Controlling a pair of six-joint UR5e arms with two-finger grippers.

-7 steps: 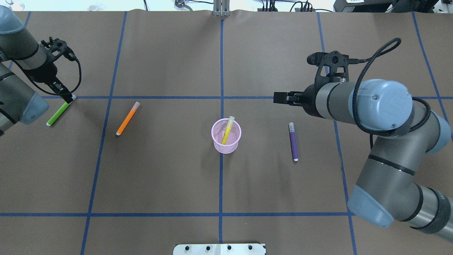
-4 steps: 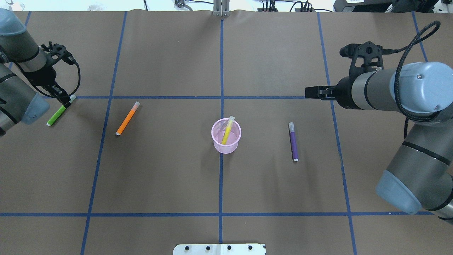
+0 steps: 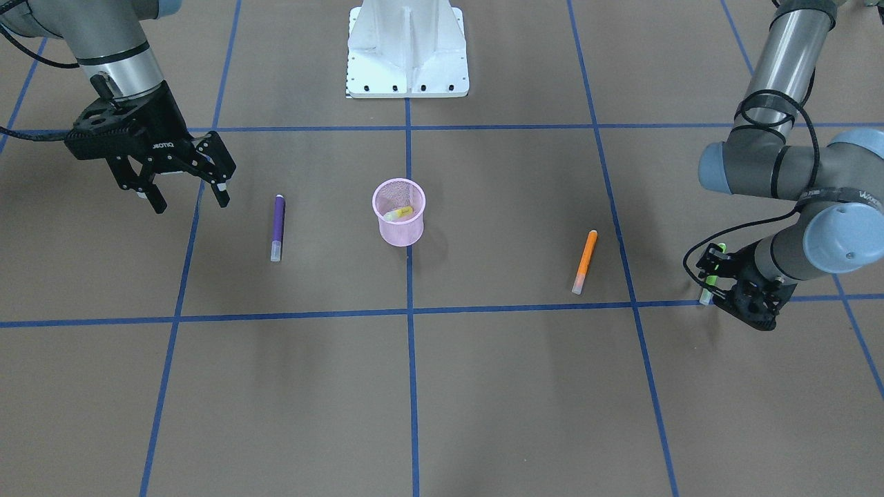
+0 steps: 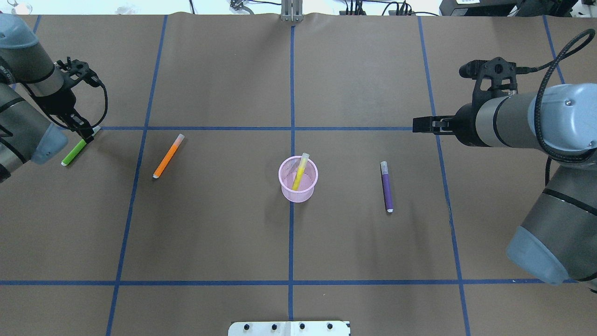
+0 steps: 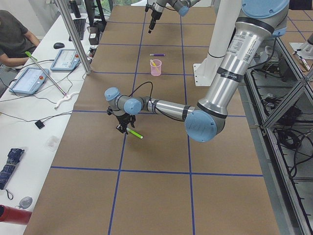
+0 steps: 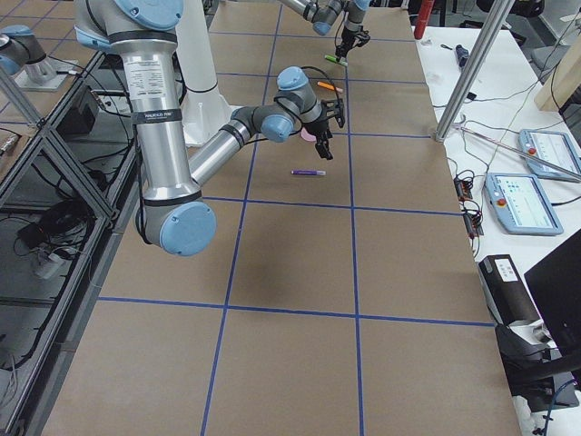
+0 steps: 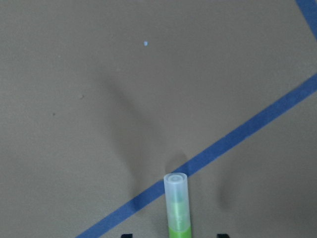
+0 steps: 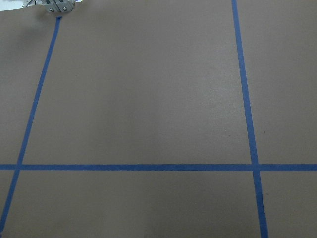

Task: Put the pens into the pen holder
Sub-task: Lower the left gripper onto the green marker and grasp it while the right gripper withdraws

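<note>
The pink mesh pen holder stands mid-table with a yellow pen in it. The purple pen lies to its right and the orange pen to its left. The green pen lies at the far left. My left gripper is down over its cap end, jaws open on either side of it. My right gripper is open and empty, above the table beyond the purple pen.
Blue tape lines grid the brown table cover. The robot's white base plate sits at the table's near edge. The left table end in the exterior left view borders a bench with tablets and a seated operator.
My right arm has drawn back to the right, away from the holder. My left gripper has shifted slightly at the green pen's cap end. No pen has moved.
</note>
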